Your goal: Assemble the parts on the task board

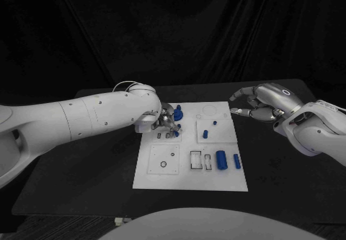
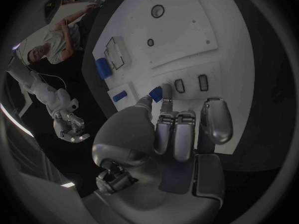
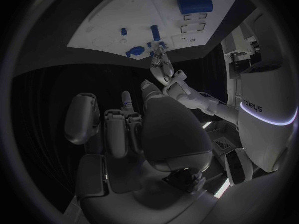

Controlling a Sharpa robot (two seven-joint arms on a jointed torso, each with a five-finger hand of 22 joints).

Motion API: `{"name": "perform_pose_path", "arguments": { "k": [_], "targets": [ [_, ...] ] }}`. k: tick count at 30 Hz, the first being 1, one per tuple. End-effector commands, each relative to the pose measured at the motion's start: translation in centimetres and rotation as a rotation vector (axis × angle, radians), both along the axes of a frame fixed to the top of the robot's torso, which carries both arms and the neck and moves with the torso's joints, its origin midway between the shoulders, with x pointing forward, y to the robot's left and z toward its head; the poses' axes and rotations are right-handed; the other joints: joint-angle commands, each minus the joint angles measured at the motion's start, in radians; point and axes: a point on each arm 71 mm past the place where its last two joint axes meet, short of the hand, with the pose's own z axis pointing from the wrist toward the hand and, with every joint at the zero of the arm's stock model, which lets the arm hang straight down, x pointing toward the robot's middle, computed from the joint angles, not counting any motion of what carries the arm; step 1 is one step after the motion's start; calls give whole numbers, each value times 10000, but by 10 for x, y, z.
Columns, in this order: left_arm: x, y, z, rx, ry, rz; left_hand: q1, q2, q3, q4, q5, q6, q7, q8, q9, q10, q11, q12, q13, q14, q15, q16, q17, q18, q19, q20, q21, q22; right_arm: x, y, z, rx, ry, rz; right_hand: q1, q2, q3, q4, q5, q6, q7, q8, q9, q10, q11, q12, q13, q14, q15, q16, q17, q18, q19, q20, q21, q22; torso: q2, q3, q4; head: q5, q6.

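White task board [image 1: 216, 182] lying flat in the middle of a black table [image 1: 72, 195], long axis running away from the robot. Left hand [image 1: 166, 122] over the board's far left corner, fingertips around but not yet closed on a small blue peg [image 1: 177, 114], roughly upright; in the left wrist view, same blue peg [image 2: 156, 92] at the fingertips [image 2: 166, 104], just left of two small rectangular slots. Right hand [image 1: 261, 104] hovering above the table just off the board's far right edge, fingers loosely curled and apart, holding nothing. On the near right of the board, a thick blue cylinder [image 1: 221, 161] lying flat, long axis pointing away from the robot, with a thinner blue pin [image 1: 236, 160] just beside it, parallel. Further back, a short blue peg [image 1: 205, 134] on a raised square panel, long axis also away from the robot.
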Motion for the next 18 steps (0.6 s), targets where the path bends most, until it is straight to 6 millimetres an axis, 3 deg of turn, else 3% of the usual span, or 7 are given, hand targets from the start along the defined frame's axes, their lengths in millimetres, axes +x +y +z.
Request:
{"name": "perform_pose_path", "arguments": {
  "k": [1,18],
  "targets": [
    [-1,-3,-1,-147,102,-210,76,-45,177,-60,84,83,7,-79,18,1044,-33,26,2624,1057,-2,26,2635,73,-58,-14,-55,-8,0,0,-1,-42,32,-105,-13,124,-2,82,30,41,8,-51,-8,1028,59,25,2628,851,78,-22,1899,36,-75,-6,-35,1534,0,3,2,5,-2],
    [-2,-3,-1,-161,132,-234,93,-481,1296,-567,501,164,1,-401,152,1044,-44,26,2624,1057,-12,26,2635,78,-57,-26,-137,38,1,0,-2,-70,72,-104,-34,180,5,119,47,51,6,-56,-25,1028,58,25,2628,841,78,-62,1855,49,-97,-4,-105,1515,-1,1,5,38,-2]
  ]
}}
